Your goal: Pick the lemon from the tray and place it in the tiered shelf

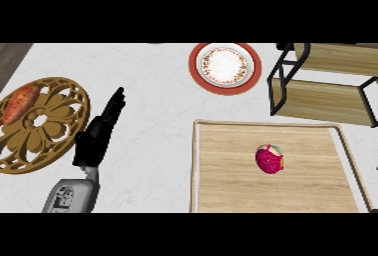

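The counter [159, 107] is lying pale and marbled under everything. On its right half a wooden tray [221, 195] is sitting, and beyond the tray's far right corner the tiered shelf [325, 95] is standing, its black frame holding two wooden boards, one above the other. At the left a carved wooden trivet [55, 127] is carrying an orange-red vegetable [20, 103], and a red-rimmed plate [224, 67] is resting near the far edge, just left of the shelf.

The left hand [100, 135] is hovering over bare counter between the trivet and the tray, its fingers straight and pressed together, pointing away from the robot and holding nothing. The right hand is not showing at all.

The task's fruit [269, 158] is lying near the tray's middle; it is looking magenta rather than yellow, with its long axis running near to far. It is sitting well apart from the left hand, off to that hand's right, so I judge the unseen right hand better placed for the reach, with the shelf lying up and to the right of the fruit.
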`<state>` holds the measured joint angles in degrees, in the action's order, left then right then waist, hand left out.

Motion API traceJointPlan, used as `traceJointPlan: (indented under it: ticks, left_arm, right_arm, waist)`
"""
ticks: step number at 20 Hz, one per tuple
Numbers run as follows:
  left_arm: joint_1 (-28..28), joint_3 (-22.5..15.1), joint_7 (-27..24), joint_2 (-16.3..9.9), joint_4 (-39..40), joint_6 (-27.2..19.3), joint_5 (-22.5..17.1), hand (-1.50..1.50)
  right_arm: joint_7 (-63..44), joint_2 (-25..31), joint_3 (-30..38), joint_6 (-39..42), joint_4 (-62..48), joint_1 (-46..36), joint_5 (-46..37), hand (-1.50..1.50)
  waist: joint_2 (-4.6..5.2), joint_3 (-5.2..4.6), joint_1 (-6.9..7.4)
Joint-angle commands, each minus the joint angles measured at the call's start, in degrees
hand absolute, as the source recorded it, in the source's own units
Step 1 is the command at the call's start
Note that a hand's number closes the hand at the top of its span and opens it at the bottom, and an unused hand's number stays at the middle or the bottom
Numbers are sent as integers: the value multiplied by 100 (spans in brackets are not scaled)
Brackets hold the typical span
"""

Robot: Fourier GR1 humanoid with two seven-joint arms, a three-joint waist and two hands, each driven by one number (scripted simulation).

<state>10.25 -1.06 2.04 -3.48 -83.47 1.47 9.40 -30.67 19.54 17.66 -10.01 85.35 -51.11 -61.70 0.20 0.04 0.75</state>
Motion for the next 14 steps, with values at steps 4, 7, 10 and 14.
traceJointPlan:
  ticks: [4, 7, 10, 14]
  left_arm:
    - [-96, -11, 170, -7, -227, 49, -37, 0]
    - [-303, -69, 62, 29, -373, 58, -40, 0]
    - [-71, 20, -233, -9, 223, 50, 37, 0]
    - [146, 146, 98, -65, -49, 81, -116, 0]
  right_arm:
    - [751, 354, 429, -447, -664, 0, 914, 150]
    - [937, 439, 466, -817, -1316, -298, 953, 150]
    - [862, 378, 292, -761, -951, 34, 1088, 150]
    - [-87, 859, 504, -748, -1211, 375, -109, -150]
  waist:
    - [-19, -3, -31]
    - [-10, -3, 5]
    - [-17, -5, -54]
    - [-22, -6, -77]
